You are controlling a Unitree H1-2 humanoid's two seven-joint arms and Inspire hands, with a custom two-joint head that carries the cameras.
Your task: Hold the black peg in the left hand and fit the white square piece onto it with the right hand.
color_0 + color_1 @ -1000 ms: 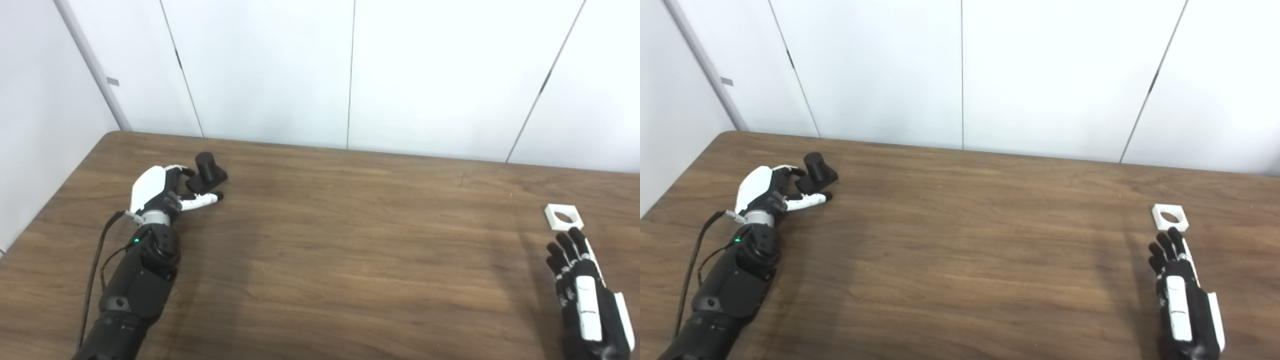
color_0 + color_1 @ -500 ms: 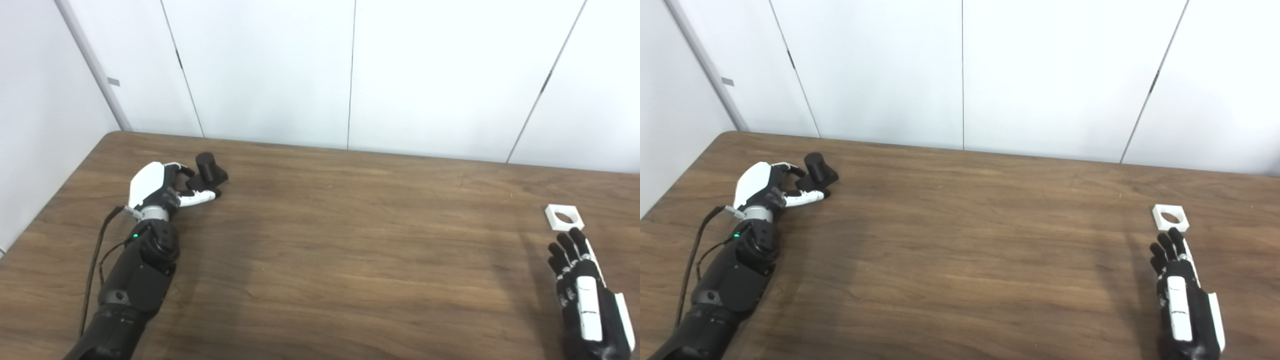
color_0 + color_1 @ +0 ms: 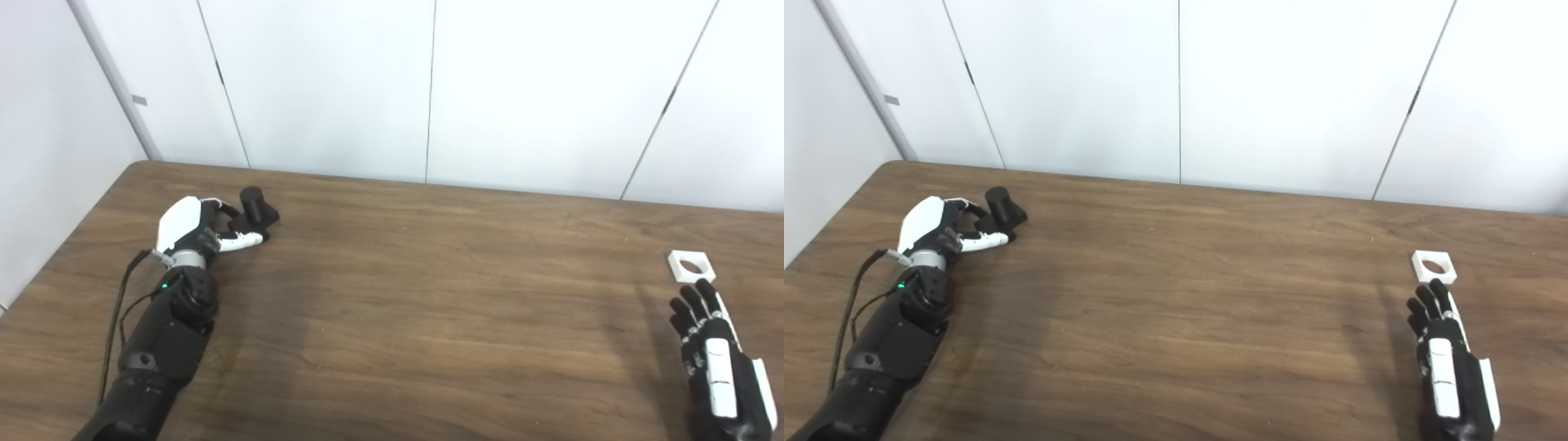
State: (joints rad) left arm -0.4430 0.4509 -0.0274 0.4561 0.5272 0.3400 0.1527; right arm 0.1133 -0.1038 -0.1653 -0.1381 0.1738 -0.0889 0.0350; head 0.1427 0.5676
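White wall panels back the brown surface [image 3: 392, 294], where left hand [image 3: 190, 226] fingers [image 3: 242, 242] curl round the peg [image 3: 254, 208]; right hand [image 3: 713, 349] lies open, empty, just short of the square [image 3: 690, 266].

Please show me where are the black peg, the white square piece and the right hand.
black peg [image 3: 254, 208], left eye view, on its round post.
white square piece [image 3: 676, 263], left eye view, on its left rim.
right hand [image 3: 1442, 361], right eye view, on its back.

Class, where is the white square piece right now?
The white piece lies flat on the table at far right, just beyond the right hand, untouched.
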